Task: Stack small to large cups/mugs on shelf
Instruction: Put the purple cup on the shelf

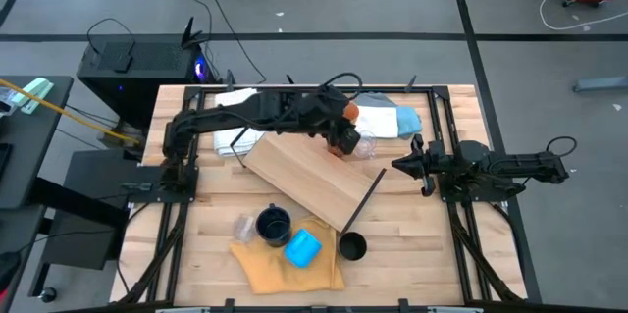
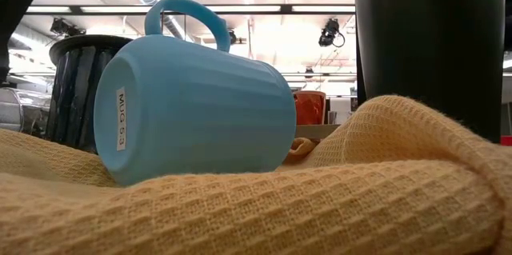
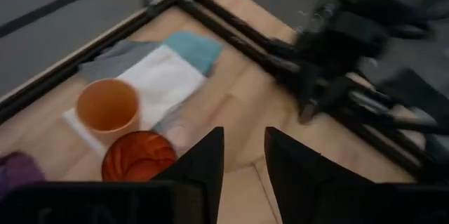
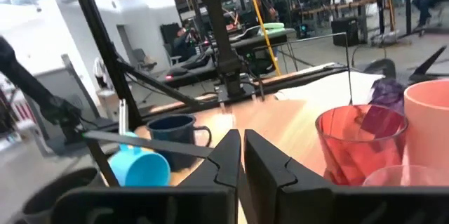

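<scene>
Cups sit in two groups on the slatted wooden table (image 1: 211, 244). A bright blue ribbed mug (image 1: 302, 248) lies on its side on a yellow waffle cloth (image 1: 270, 266), next to a navy mug (image 1: 274, 224) and a black cup (image 1: 352, 247). The light-wood shelf board (image 1: 309, 178) lies flat and slanted in the middle. At its far edge, the left gripper (image 1: 343, 143) hangs over an amber ribbed cup (image 3: 138, 156), with its fingers a little apart and holding nothing. A light orange cup (image 3: 107, 104) stands close by. The right gripper (image 1: 404, 164) waits beside the board, fingers closed together.
</scene>
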Robot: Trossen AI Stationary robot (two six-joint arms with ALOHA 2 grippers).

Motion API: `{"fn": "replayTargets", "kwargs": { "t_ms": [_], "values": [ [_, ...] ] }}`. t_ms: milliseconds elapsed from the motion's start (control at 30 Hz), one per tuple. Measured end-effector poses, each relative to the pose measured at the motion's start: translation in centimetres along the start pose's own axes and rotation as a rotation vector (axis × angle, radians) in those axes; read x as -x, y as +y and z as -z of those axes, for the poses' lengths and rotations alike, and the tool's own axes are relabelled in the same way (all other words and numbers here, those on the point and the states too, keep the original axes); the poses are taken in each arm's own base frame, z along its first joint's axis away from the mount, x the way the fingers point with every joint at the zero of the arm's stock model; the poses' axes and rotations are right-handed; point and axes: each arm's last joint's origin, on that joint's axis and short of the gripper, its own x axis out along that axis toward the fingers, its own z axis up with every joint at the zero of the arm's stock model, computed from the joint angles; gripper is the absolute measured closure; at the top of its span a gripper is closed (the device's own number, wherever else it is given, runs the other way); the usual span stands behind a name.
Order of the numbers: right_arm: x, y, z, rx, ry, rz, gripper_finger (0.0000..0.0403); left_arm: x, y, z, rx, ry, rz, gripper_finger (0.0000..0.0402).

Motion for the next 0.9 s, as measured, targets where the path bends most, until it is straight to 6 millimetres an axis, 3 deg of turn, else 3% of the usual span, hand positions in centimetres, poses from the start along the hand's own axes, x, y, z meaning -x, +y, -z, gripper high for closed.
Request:
{"fn": "replayTargets", "kwargs": {
  "t_ms": [200, 367, 667, 900],
  "values": [
    [0.0, 0.0, 0.0, -0.172, 0.007, -0.008, 0.0376, -1.1, 2.1, -0.6, 0.150, -0.036, -0.144, 0.0292],
    [0.0, 0.2, 0.0, -0.184, 0.020, -0.049, 0.0376, -1.6, 4.8, -2.0, 0.181, -0.043, -0.209, 0.0292],
    [0.0, 0.3, -0.5, -0.172, -0.028, -0.082, 0.0376, -2.1, 11.5, -4.0, 0.155, 0.020, -0.388, 0.0292],
    [0.1, 0.5, -1.2, -0.156, -0.101, -0.108, 0.0376, -2.1, 14.5, -5.2, 0.062, 0.043, -0.441, 0.0289]
  ]
}}
